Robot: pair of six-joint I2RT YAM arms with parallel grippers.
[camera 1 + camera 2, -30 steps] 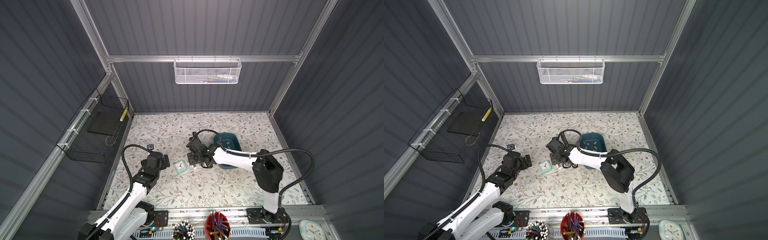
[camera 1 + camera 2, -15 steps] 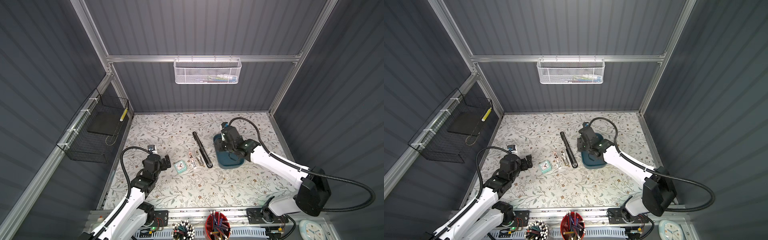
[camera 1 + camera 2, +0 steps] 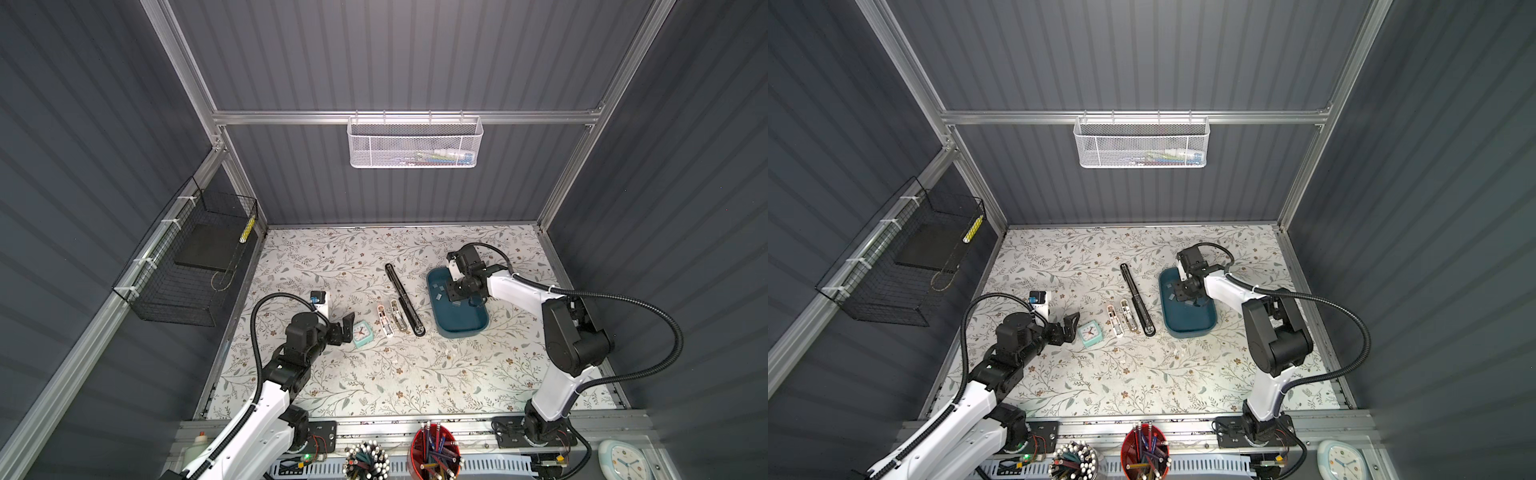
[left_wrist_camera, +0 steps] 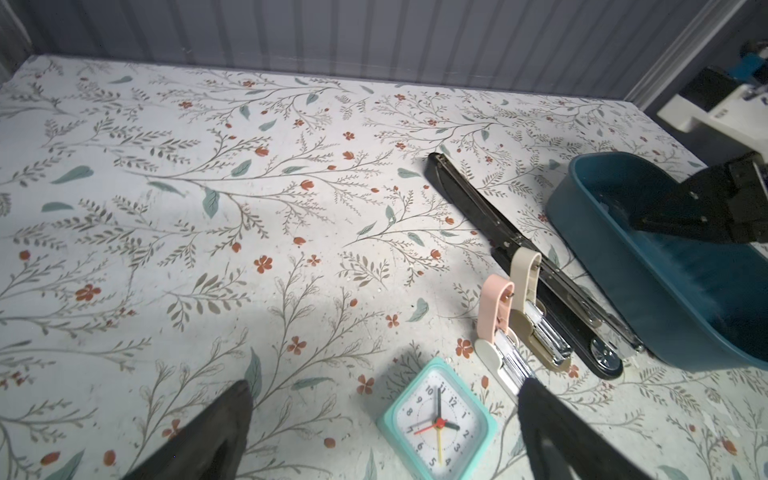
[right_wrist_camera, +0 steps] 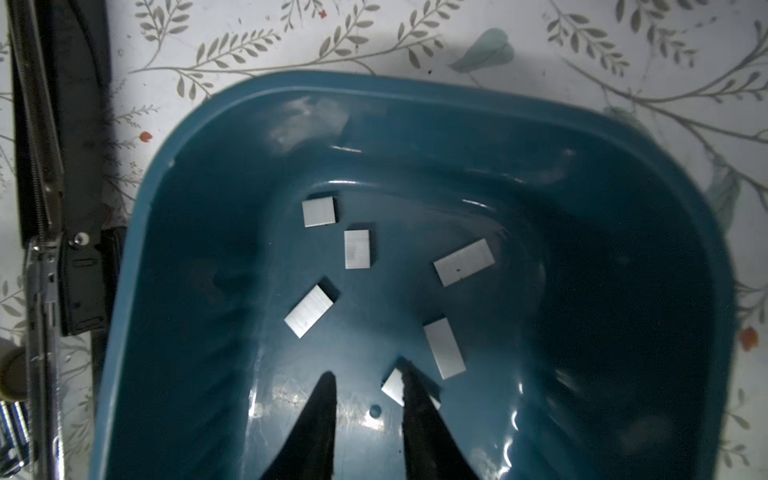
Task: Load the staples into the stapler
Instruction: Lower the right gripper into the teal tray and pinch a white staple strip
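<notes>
Moved: right gripper (image 5: 365,369), from staplers (image 4: 494,316) into blue tray (image 5: 249,95).
Jaws: right narrowly apart, empty; left gripper (image 4: 384,384) spread wide.
Staples (image 5: 309,311): judged light, stiff, slippery, brittle; pinch long edges.

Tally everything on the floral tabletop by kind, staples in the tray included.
Flat grey metal staple strips: 6
Small pink stapler, small beige stapler, long black stapler: 3
Mint square alarm clock: 1
Blue plastic tray: 1
Total: 11
</notes>
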